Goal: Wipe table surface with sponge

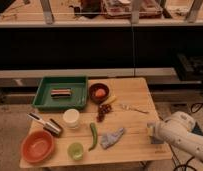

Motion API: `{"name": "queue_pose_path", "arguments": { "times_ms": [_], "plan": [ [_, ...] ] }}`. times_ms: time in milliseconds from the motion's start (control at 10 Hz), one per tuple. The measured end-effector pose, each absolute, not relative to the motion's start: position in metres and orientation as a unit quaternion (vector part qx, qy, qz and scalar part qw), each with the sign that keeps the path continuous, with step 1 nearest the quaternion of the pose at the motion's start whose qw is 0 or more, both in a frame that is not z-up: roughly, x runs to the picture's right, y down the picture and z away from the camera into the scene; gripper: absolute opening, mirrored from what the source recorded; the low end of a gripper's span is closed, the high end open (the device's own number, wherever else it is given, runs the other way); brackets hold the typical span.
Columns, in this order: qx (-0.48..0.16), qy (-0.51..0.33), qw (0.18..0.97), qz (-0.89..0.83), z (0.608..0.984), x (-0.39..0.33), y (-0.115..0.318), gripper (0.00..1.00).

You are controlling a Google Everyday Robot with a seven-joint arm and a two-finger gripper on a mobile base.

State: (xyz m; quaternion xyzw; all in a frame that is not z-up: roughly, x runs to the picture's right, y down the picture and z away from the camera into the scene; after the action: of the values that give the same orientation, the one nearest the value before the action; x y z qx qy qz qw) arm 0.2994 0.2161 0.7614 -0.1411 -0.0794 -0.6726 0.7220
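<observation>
The wooden table (135, 90) holds many items. A dark rectangular block with a pale stripe (61, 92), possibly the sponge, lies in the green tray (45, 100) at the back left. A grey-blue crumpled cloth (112, 138) lies near the front middle. My gripper (154, 134) is at the end of the white arm (182, 134), over the table's front right edge, to the right of the cloth and far from the tray.
A dark bowl with an orange fruit (99, 93), grapes (102, 112), a fork (132, 108), a white cup (71, 118), a green pepper (93, 135), a green cup (75, 150), an orange bowl (37, 146) and a metal tool (45, 123) crowd the left and middle.
</observation>
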Motion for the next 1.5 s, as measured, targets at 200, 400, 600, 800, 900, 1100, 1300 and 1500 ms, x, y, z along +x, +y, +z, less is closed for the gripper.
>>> {"name": "queue_pose_path", "arguments": {
  "times_ms": [200, 400, 600, 800, 900, 1100, 1300, 1500],
  "plan": [
    [-0.143, -0.08, 0.721, -0.673, 0.774, 0.297, 0.203, 0.31],
    [-0.145, -0.081, 0.72, -0.674, 0.786, 0.294, 0.193, 0.31],
    [-0.143, -0.089, 0.713, -0.681, 0.795, 0.278, 0.187, 0.31],
    [-0.141, -0.107, 0.698, -0.694, 0.804, 0.249, 0.193, 0.31],
    [-0.137, -0.118, 0.691, -0.699, 0.807, 0.234, 0.199, 0.31],
    [-0.121, -0.147, 0.675, -0.713, 0.802, 0.203, 0.216, 0.31],
    [-0.109, -0.165, 0.659, -0.726, 0.789, 0.189, 0.232, 0.31],
    [-0.104, -0.178, 0.647, -0.735, 0.773, 0.182, 0.25, 0.31]
  ]
}}
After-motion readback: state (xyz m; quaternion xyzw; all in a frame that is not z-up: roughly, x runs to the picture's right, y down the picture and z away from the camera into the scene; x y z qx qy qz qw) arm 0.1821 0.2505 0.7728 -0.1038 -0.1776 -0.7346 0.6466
